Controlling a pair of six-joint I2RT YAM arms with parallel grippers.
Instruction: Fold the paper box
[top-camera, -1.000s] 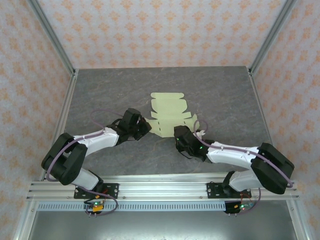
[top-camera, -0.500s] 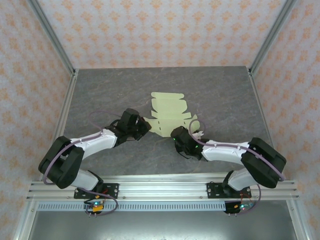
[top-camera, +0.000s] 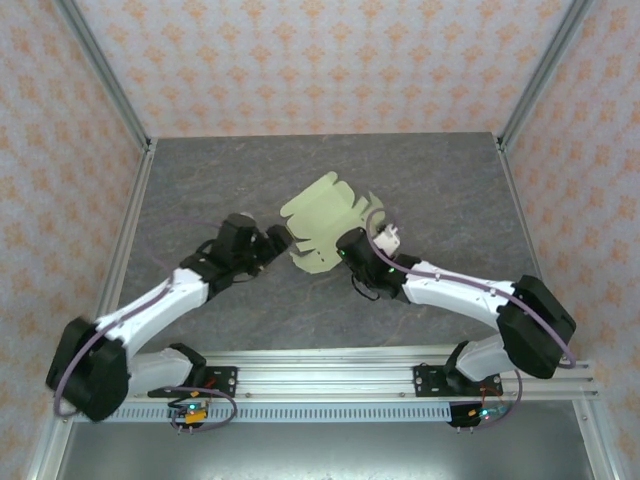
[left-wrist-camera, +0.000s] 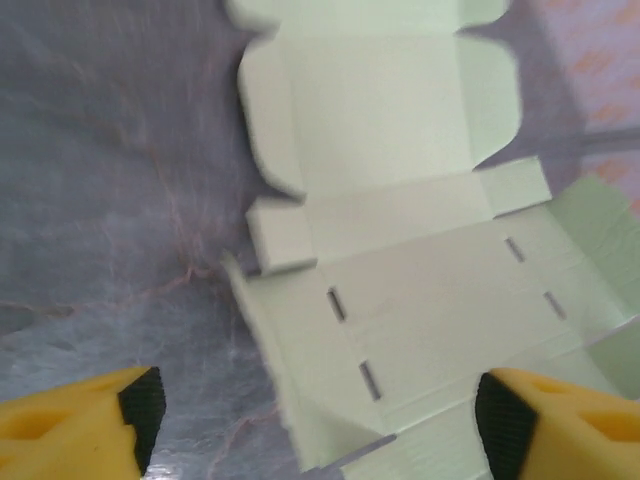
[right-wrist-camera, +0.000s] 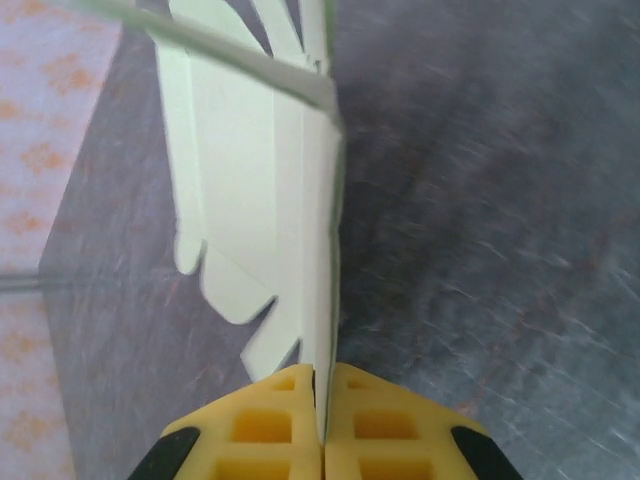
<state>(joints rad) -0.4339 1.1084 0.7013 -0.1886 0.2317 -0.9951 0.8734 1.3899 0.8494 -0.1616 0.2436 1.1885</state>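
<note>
We see the paper box (top-camera: 322, 220) as a flat die-cut sheet of pale yellow-green card, turned askew near the middle of the grey worktop (top-camera: 200, 180), with scalloped tabs on its far edge.

From above, the right tool (top-camera: 348, 244) covers the box's near right edge, so we cannot see there how much card lies under the wrist. The right wrist view is clearer on this. The yellow fingers (right-wrist-camera: 270, 425) are pressed together on the sheet's thin edge, pinching it. The card runs away from them edge-on, so its flaps overlap and we cannot tell one from another. That picture is blurred, but the held side is lifted clear of the worktop.

The left tool (top-camera: 278, 243) sits just beside the box's left edge. From above, its dark body hides the fingertips, and we cannot tell whether it touches the card. In the left wrist view this tool is spread wide. One yellow finger (left-wrist-camera: 70, 418) shows at each lower corner, cut off by the frame, and they grip nothing.

Beyond them the sheet shows creased panels and small slits (left-wrist-camera: 337, 304). Its right flap and far tabs run out of the picture. The box's near left corner looks slightly raised, but blur leaves this unsure.
</note>
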